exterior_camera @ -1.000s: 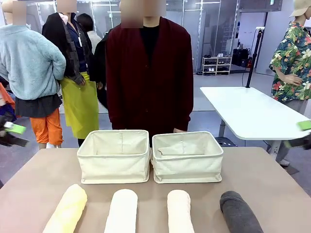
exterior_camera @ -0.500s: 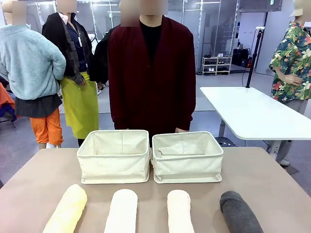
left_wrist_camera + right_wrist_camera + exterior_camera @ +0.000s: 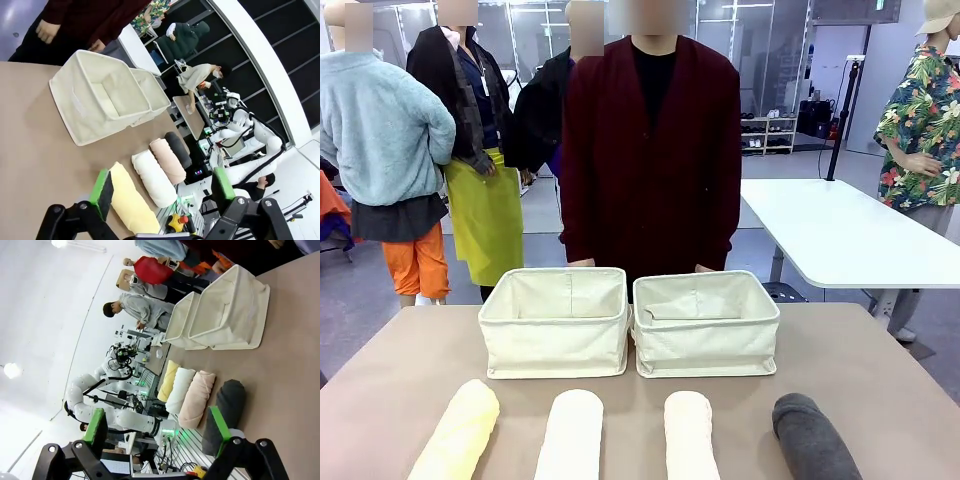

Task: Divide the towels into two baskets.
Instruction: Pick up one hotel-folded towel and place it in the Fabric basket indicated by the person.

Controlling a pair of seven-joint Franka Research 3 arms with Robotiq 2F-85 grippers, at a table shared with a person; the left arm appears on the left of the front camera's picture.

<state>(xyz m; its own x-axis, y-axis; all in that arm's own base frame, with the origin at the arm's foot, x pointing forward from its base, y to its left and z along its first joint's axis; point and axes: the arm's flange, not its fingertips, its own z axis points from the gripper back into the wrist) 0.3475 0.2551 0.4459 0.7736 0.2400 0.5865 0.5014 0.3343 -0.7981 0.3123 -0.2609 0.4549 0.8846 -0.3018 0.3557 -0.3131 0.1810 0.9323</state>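
Observation:
Four rolled towels lie in a row along the near edge of the table: pale yellow (image 3: 460, 430), white (image 3: 570, 436), cream-pink (image 3: 690, 436) and dark grey (image 3: 814, 438). Behind them two cream canvas baskets stand side by side, the left one (image 3: 556, 322) and the right one (image 3: 706, 324), both with nothing in them. My left gripper (image 3: 162, 187) hangs open above the yellow towel (image 3: 131, 200) end of the row. My right gripper (image 3: 156, 424) is open too, raised near the dark grey towel (image 3: 225, 412).
A person in a dark red cardigan (image 3: 650, 160) stands at the far edge behind the baskets, hands low by the rims. A white table (image 3: 840, 235) stands off to the right. Bare tabletop (image 3: 400, 370) lies left and right of the baskets.
The person behind the baskets has shifted to the right. Towels and baskets have not moved. A green-padded gripper at each picture edge a second ago has left the front view.

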